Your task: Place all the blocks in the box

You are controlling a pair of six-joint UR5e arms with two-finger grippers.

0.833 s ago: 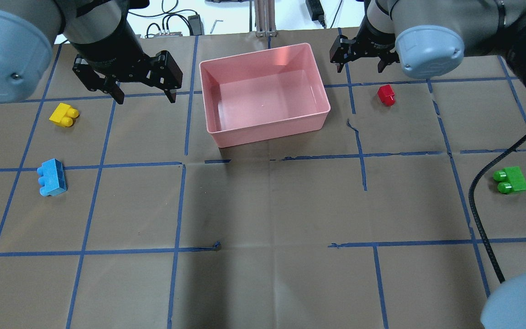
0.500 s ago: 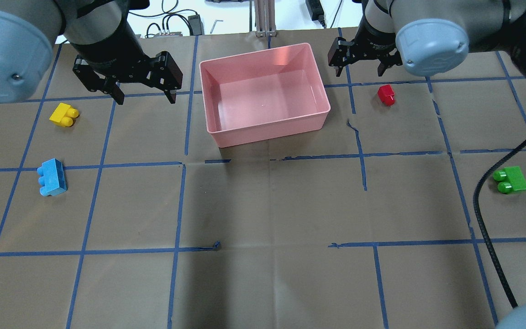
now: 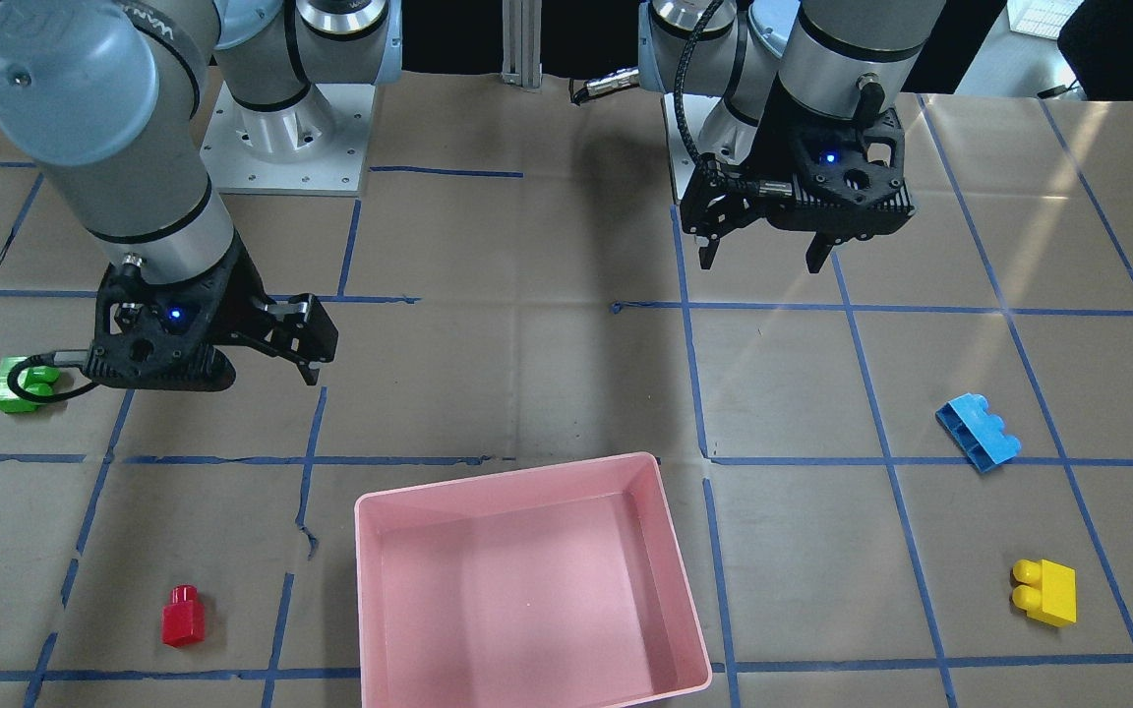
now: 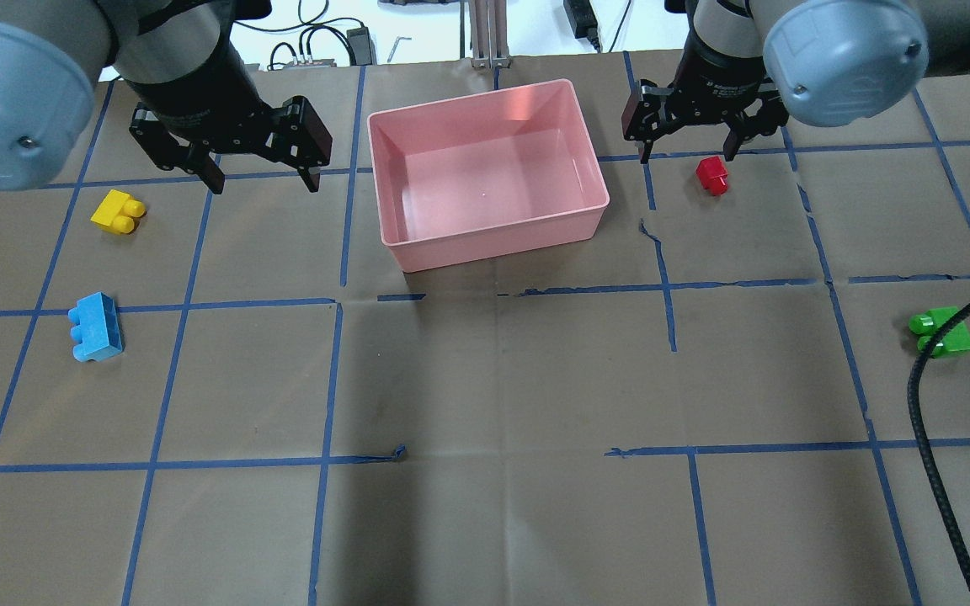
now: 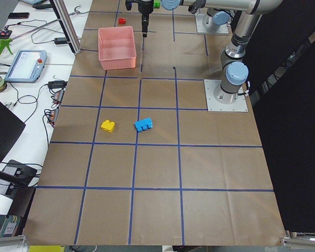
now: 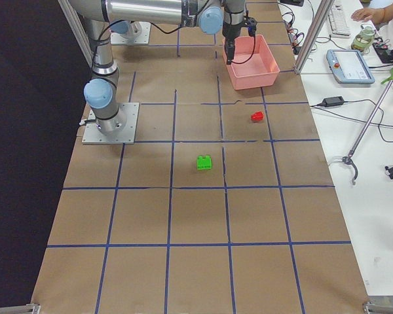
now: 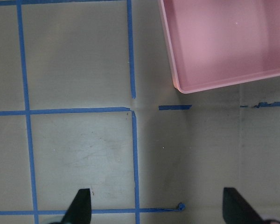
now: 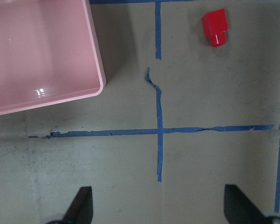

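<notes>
The pink box [image 4: 485,220] stands at the far middle of the table and holds nothing. My left gripper [image 4: 263,183] hangs open and empty to its left; the box corner shows in its wrist view [image 7: 177,84]. The yellow block [image 4: 118,211] and the blue block [image 4: 96,326] lie left of and nearer than that gripper. My right gripper [image 4: 687,155] hangs open and empty to the right of the box, just beyond the red block [image 4: 712,175], which shows at the top of its wrist view [image 8: 214,27]. The green block [image 4: 942,331] lies far right.
A black cable [image 4: 927,404] from my right arm hangs across the near right of the table and over part of the green block. Blue tape lines grid the brown paper. Cables and a power adapter [image 4: 579,17] lie beyond the far edge.
My right gripper has moved right and nearer, from beside the box's far corner to just beyond the red block. The black cable has swung right. My left gripper has barely moved.
</notes>
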